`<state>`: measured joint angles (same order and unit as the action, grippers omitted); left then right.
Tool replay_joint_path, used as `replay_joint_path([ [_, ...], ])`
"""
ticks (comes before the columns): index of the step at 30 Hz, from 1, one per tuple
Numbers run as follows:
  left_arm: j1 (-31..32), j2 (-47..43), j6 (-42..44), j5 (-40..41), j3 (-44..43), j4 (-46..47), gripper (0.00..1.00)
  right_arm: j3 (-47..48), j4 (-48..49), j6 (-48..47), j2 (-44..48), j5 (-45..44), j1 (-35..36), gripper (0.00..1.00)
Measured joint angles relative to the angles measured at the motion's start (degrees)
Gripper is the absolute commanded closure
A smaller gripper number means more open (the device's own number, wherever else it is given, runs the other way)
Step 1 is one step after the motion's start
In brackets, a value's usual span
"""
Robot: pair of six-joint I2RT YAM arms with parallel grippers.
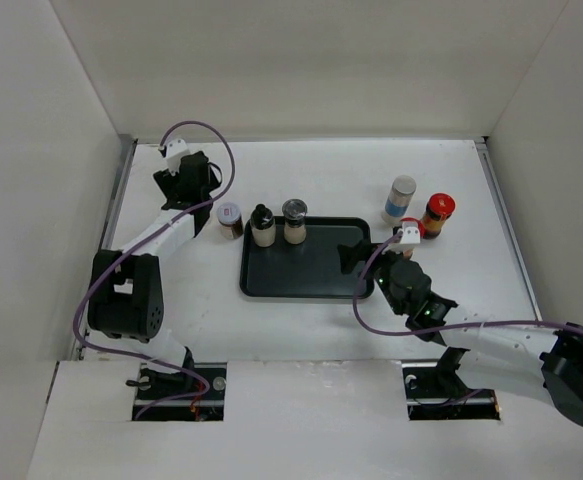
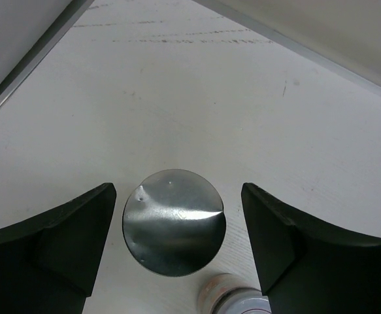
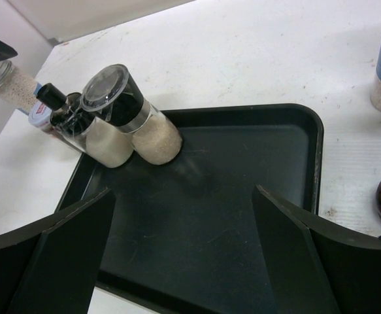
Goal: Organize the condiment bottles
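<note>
Silver jar cap [image 2: 174, 222] (overhead, seemingly hidden)

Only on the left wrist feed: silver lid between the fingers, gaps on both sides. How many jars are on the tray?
Observer: Two. A black-capped jar and a clear-lidded jar stand side by side at the far edge of the black tray, on its left half.
Operator: Where's the other arm?
Observer: The right gripper hangs open and empty over the tray's right end.
Operator: What's still off the tray on that side?
Observer: Three jars stand on the table right of the tray: a blue-labelled jar, a red-capped jar beside it, and a second red-capped jar nearer the tray.
</note>
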<state>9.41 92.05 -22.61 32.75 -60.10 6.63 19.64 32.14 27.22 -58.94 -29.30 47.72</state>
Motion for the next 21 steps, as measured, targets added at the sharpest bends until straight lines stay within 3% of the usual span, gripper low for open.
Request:
replay_joint_path([
  [4,0.0,0.31,-0.13,-0.2,0.02,-0.02,0.51,0.0,0.0,-0.02,0.0,0.0,0.0,0.07],
  [7,0.0,0.26,-0.15,-0.39,0.02,-0.02,0.6,0.0,0.0,-0.02,0.09,0.02,0.0,0.07],
  [14,2.43,-7.15,0.22,0.9,2.36,-2.62,0.62,0.0,0.0,-0.2,1.64,-0.02,0.0,0.06],
  [18,7.89,-14.78,2.6,2.45,1.05,-2.49,0.62,0.0,-0.02,-0.26,2.78,-0.09,0.0,0.06],
  [21,12.98,-15.78,3.74,2.6,-3.67,-1.33,0.62,-0.04,0.0,-0.33,4.42,-0.44,0.0,0.05],
])
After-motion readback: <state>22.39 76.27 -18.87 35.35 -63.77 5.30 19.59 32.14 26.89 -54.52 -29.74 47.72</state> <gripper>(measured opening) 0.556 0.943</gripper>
